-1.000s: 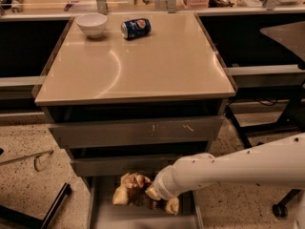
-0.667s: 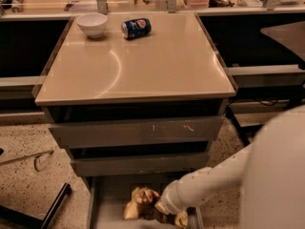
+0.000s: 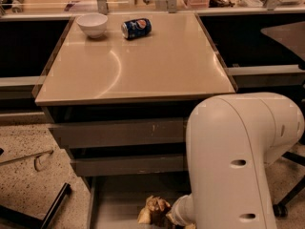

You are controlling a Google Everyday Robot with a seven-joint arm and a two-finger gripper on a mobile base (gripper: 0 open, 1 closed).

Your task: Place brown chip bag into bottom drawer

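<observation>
A tan counter (image 3: 143,61) stands over a stack of grey drawers, seen from above and in front. At its far edge sit a white bowl (image 3: 92,24) and, just to the right, a blue can (image 3: 136,27) lying on its side; the two are apart. Below the top, two grey drawer fronts (image 3: 119,133) are closed. The bottom drawer (image 3: 116,202) is pulled open toward the viewer, showing its flat grey floor. The chip bag (image 3: 153,208) lies crumpled inside this drawer, right of its middle, brown with pale ends. A bulky white arm (image 3: 238,161) fills the lower right and reaches down into the drawer; its pincer (image 3: 167,219) is at the bag's right side, touching it. The pincer is shut, pinching the bag. Speckled floor (image 3: 24,185) lies to the left
</observation>
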